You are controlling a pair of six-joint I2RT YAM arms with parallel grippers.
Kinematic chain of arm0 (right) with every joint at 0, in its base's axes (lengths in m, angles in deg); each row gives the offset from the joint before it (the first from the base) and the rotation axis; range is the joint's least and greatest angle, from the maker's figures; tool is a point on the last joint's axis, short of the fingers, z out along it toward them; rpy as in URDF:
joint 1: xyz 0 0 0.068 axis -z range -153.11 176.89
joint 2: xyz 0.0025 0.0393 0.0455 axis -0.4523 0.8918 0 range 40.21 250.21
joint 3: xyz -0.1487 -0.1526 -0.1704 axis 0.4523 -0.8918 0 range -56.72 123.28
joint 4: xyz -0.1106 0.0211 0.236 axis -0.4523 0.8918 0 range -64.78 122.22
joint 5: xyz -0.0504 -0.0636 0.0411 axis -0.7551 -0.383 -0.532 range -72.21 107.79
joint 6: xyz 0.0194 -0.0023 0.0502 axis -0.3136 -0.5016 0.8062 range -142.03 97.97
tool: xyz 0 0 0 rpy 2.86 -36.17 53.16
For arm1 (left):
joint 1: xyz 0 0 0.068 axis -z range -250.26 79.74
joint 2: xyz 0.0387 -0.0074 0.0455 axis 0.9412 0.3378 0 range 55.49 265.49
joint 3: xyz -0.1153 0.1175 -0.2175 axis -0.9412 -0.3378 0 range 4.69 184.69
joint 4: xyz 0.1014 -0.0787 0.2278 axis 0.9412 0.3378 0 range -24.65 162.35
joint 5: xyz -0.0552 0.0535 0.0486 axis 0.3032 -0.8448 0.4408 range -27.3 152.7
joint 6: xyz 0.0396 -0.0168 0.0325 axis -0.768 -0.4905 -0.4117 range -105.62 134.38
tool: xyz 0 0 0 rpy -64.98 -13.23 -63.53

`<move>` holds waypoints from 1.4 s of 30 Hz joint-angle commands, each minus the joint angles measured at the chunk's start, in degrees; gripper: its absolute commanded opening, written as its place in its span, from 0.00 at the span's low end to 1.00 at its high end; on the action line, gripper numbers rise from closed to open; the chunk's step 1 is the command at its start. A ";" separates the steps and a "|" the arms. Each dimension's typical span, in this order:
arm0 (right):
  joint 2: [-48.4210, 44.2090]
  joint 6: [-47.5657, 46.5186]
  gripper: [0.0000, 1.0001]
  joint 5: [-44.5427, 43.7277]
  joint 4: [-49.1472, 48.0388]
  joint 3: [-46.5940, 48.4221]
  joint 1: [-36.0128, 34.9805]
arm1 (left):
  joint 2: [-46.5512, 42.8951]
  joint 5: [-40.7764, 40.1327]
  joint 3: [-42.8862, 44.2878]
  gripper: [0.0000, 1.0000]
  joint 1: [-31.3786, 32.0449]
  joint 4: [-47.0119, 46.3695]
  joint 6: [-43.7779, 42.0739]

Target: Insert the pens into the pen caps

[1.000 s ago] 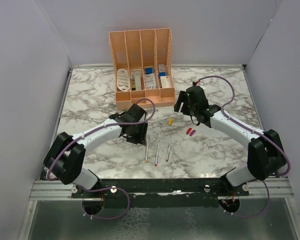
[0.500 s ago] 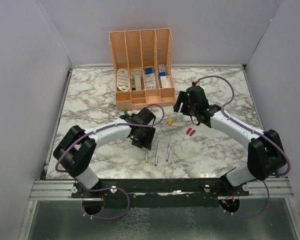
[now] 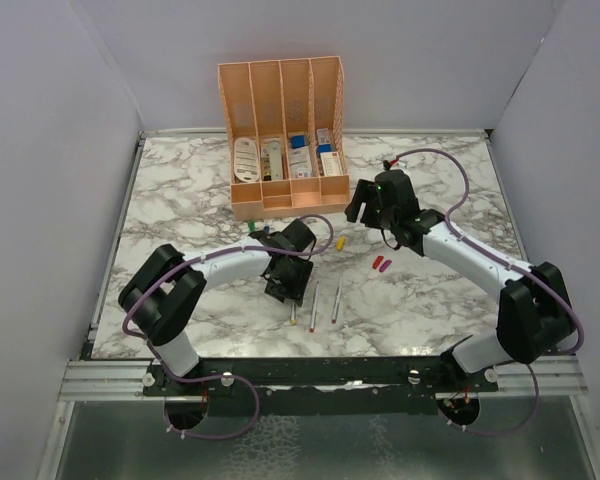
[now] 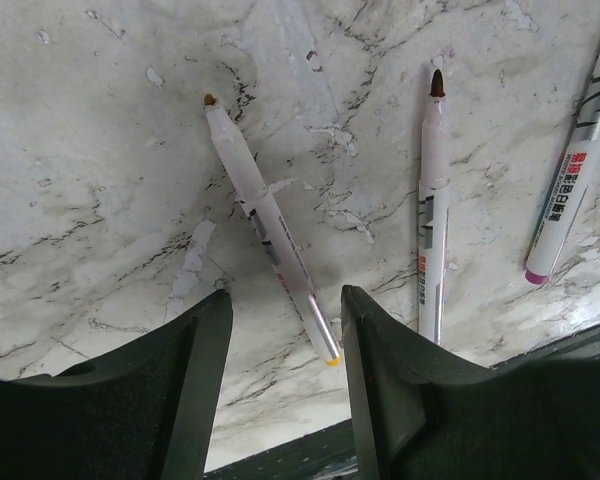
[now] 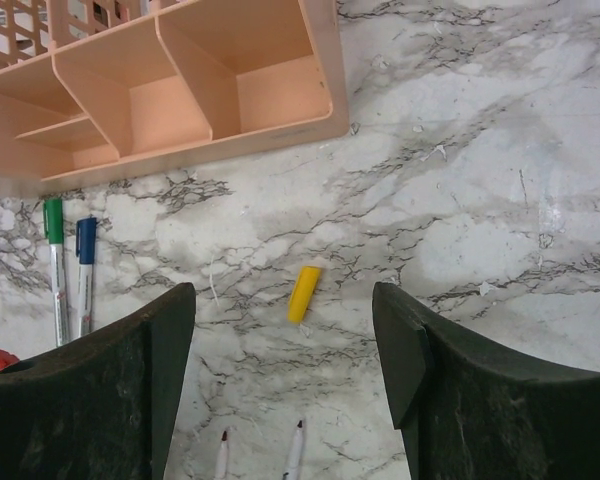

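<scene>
Fingers of the left gripper: about half apart, gripping nothing, straddling the tail of the yellow-ended pen. It is one of three uncapped pens lying near the near edge of the desk, mid-width. The right gripper: jaws wide, empty, hovering over the yellow cap nearer the desk's centre. Judgement: pens are light and stiff, with smooth round plastic barrels likely to roll on the glossy marble. Take hold mid-barrel at the printed band, nib end free. Cap tiny, slick, bullet-shaped.
</scene>
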 commanded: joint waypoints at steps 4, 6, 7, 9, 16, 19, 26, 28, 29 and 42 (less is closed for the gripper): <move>-2.71 -1.01 0.70 0.34 -1.99 -0.96 -0.10 | 6.23 -5.04 0.29 0.49 0.92 2.53 -0.67; -2.98 -0.86 0.70 0.17 -2.15 -1.19 -0.10 | 7.17 -7.23 0.97 0.48 0.95 4.23 -1.53; -2.95 -0.84 0.70 0.21 -2.21 -1.23 -0.10 | 7.70 -8.66 1.38 0.47 0.94 5.40 -1.94; -3.01 -0.60 0.70 0.20 -2.30 -1.39 -0.10 | 8.75 -11.72 2.24 0.46 0.93 7.44 -2.55; -2.62 0.03 0.70 0.48 -2.65 -1.08 -0.09 | 11.36 -19.46 3.10 0.44 1.07 11.31 -3.31; -2.61 0.13 0.70 0.48 -2.75 -0.98 -0.10 | 12.42 -22.57 3.89 0.42 1.15 12.14 -3.47; -2.88 0.04 0.70 0.08 -2.27 -0.89 -0.10 | 14.91 -21.20 5.49 0.41 1.13 11.13 -4.32; -2.91 -0.09 0.70 0.04 -2.14 -0.85 -0.10 | 14.91 -20.26 5.22 0.40 1.13 10.69 -4.42; -2.82 -0.07 0.70 0.01 -2.14 -0.89 -0.10 | 14.91 -19.84 5.04 0.38 1.13 10.60 -4.50; -1.89 0.57 0.70 1.28 -2.14 -1.06 -0.09 | 15.54 -15.34 2.86 0.00 1.12 10.28 -5.22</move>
